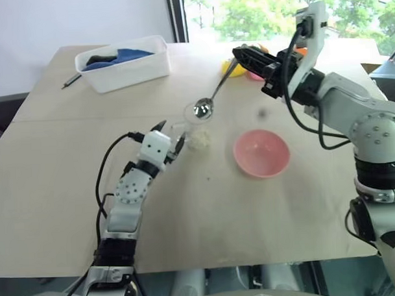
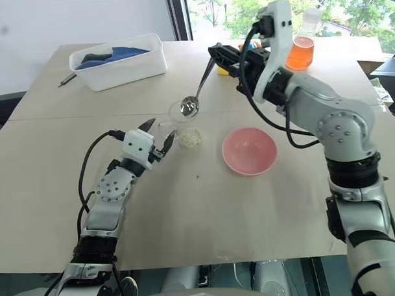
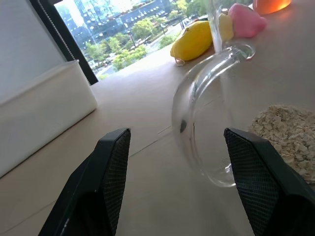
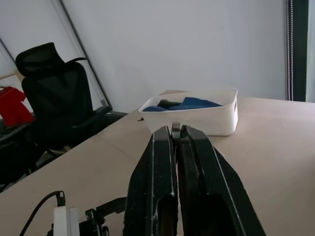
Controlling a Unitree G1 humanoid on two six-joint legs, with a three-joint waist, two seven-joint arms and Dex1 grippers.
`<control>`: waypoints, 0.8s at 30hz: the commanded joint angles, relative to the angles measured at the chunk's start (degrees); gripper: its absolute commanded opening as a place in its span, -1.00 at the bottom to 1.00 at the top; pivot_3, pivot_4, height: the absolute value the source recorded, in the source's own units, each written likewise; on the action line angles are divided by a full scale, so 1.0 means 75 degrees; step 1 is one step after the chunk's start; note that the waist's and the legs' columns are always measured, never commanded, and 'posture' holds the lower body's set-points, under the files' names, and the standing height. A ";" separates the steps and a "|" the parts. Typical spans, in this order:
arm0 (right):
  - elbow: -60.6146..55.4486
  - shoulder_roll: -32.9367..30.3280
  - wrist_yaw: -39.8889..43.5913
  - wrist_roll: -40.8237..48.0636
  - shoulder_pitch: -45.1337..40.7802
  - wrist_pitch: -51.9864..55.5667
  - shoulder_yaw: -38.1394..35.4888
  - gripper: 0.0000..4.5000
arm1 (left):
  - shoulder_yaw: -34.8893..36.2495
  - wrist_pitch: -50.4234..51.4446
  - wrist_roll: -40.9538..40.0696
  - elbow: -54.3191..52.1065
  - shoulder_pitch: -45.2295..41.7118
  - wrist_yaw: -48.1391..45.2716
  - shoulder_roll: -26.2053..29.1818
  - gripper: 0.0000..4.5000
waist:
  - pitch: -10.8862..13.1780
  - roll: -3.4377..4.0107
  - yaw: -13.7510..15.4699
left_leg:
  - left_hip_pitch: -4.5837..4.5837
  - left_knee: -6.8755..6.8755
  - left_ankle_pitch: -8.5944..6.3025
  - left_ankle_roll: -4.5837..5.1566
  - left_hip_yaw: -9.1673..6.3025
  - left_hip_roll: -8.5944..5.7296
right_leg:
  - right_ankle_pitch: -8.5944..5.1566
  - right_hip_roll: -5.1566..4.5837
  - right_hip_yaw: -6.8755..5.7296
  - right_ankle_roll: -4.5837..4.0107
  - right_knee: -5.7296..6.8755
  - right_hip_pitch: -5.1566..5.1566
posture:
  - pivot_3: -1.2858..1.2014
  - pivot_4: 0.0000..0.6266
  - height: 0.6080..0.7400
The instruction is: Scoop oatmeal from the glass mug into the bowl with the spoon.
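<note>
With the right claw (image 2: 215, 55) clenched on the spoon (image 2: 197, 89), lower its tip into the glass mug (image 2: 181, 119) while the released left claw (image 2: 157, 136) closes to steady it.

- Pale wooden table (image 1: 69, 191), a seam line running across it toward 9 o'clock.
- White wall (image 1: 76, 19) behind, at 10–11 o'clock.
- Dark window frame (image 1: 175, 17) at 12 o'clock.
- Window (image 1: 257, 9) at 1 o'clock; green trees outside, bright daylight.
- Black office chair (image 4: 59, 98) stands against the wall.
- Red item (image 4: 12, 105) beside the chair; identity unclear.
</note>
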 commanded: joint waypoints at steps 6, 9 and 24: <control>0.0013 0.0276 0.0875 -0.1114 -0.0430 0.0083 0.0062 -1.00 | -0.0052 -0.0058 0.0057 -0.0085 -0.0163 0.0030 0.0025 0.40 | 0.0000 0.0000 -0.0003 | -0.0011 0.0000 0.0000 -0.0001 -0.0006 -0.0001 | 0.0000 0.0000 -0.0013 0.0000 0.0011 0.0000 | 0.03 -0.52 1.00; -0.0054 0.0607 0.0960 -0.1263 -0.0436 0.0240 0.0140 -1.00 | -0.0099 -0.0079 0.0058 -0.0047 -0.0225 0.0011 -0.0005 0.40 | 0.0000 0.0000 -0.0023 | -0.0011 0.0000 0.0001 -0.0002 -0.0006 -0.0001 | 0.0000 0.0001 -0.0013 0.0000 0.0012 -0.0001 | 0.03 -0.52 1.00; 0.0152 0.1506 0.1077 -0.2376 -0.0332 0.0626 0.0265 -1.00 | -0.0383 -0.0192 0.0013 0.0479 -0.0727 0.0018 -0.0135 -0.97 | -0.0010 -0.0003 -0.0186 | 0.0006 0.0005 0.0013 -0.0020 -0.0007 -0.0001 | 0.0000 0.0001 -0.0009 0.0000 0.0019 0.0000 | 0.03 -0.52 1.00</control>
